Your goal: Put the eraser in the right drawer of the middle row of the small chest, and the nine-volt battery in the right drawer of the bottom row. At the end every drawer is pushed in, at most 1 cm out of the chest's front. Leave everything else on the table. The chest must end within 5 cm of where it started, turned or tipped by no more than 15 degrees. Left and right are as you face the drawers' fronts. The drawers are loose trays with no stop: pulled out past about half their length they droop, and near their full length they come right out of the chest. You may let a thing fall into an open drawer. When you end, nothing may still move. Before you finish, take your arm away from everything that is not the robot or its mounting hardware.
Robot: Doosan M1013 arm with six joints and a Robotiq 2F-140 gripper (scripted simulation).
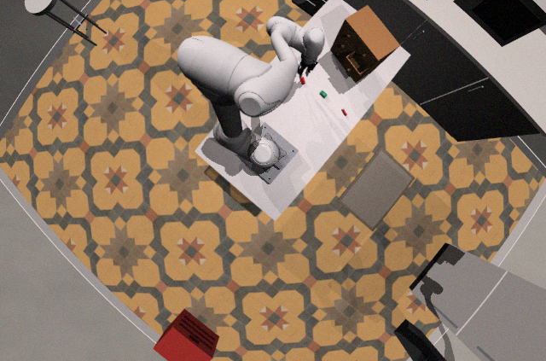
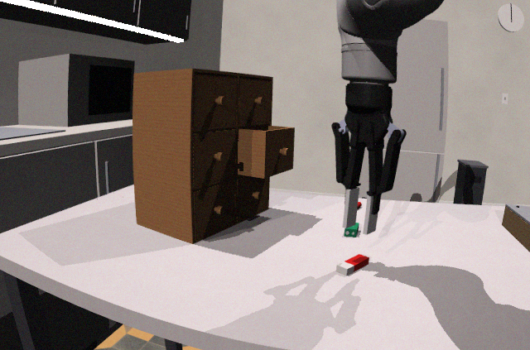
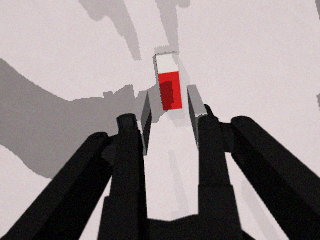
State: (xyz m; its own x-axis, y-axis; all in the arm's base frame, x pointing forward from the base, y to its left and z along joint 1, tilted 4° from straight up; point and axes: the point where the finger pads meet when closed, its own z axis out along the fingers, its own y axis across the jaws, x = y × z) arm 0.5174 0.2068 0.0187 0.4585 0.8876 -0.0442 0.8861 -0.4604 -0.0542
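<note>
The eraser (image 1: 303, 80) (image 2: 353, 265) (image 3: 169, 85) is a small block with a red part and a white end. The red part is the longer one. It has straight edges, and a dark patch of shade lies across some of the red. It lies flat on the white table (image 1: 275, 198) (image 2: 205, 294) (image 3: 45, 60), out in front of the chest (image 1: 372, 32) (image 2: 163, 153).

The gripper (image 1: 307, 72) (image 2: 360, 229) (image 3: 168, 101) points down over the table. Its two fingers are a bit open, with a gap between them, and they hold nothing. In the wrist view, the eraser shows up in that gap, with its white end poking out past the tips.

The battery (image 1: 323, 94) (image 2: 351, 230) is a little green block with two pale round dots on one end. It sits on the table near the eraser, but not touching it. A small red thing (image 1: 344, 113) (image 2: 358, 204) lies on the table too, past the battery.

The chest is brown, with six drawers that have round knobs. The right drawer of the middle row (image 1: 356, 62) (image 2: 279, 153) sticks out. The right drawer of the bottom row (image 2: 253, 197) is pushed in.
</note>
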